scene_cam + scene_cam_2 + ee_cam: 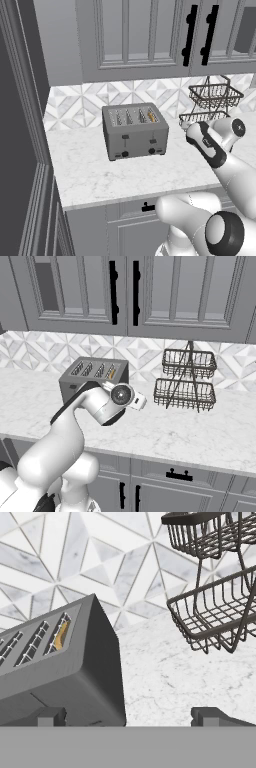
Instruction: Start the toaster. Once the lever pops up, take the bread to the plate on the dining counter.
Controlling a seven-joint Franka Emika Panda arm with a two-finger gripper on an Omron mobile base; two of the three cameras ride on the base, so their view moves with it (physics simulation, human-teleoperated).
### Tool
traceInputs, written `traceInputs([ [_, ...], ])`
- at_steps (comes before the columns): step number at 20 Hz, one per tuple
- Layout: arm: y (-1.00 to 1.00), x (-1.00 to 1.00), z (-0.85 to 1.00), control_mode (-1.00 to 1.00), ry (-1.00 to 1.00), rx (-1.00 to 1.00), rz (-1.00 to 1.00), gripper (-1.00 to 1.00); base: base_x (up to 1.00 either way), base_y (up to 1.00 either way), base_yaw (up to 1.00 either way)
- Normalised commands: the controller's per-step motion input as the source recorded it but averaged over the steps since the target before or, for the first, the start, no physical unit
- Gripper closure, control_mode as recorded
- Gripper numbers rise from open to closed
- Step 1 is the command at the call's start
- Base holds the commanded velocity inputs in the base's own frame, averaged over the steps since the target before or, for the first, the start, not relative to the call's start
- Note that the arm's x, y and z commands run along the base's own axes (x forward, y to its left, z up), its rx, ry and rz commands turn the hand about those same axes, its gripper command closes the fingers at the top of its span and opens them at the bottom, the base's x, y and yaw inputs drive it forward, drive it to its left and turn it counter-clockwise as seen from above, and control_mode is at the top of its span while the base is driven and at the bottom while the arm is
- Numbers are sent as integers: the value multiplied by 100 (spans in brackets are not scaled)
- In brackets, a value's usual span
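Note:
The grey metal toaster stands on the marble countertop by the tiled backsplash. Its lever is the right-hand black tab on the front face. A tan slice of bread sits in the rightmost slot and also shows as the bread in the hand view. My gripper hangs open just right of the toaster, level with its side, with nothing between the fingertips. The plate and the dining counter are out of view.
A two-tier dark wire basket rack stands on the countertop right of the toaster, close to my hand. Grey wall cabinets hang above, and a tall dark panel closes off the left end.

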Motion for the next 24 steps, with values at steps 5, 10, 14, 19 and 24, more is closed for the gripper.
traceInputs([
  [5,0,0,0,-100,0,0,0,-100,0,0,0],
  [10,0,0,0,-100,0,0,0,-100,0,0,0],
  [14,0,0,0,-100,0,0,0,-100,0,0,0],
  [19,0,0,0,-100,0,0,0,-100,0,0,0],
  [24,0,0,0,-100,0,0,0,-100,0,0,0],
])
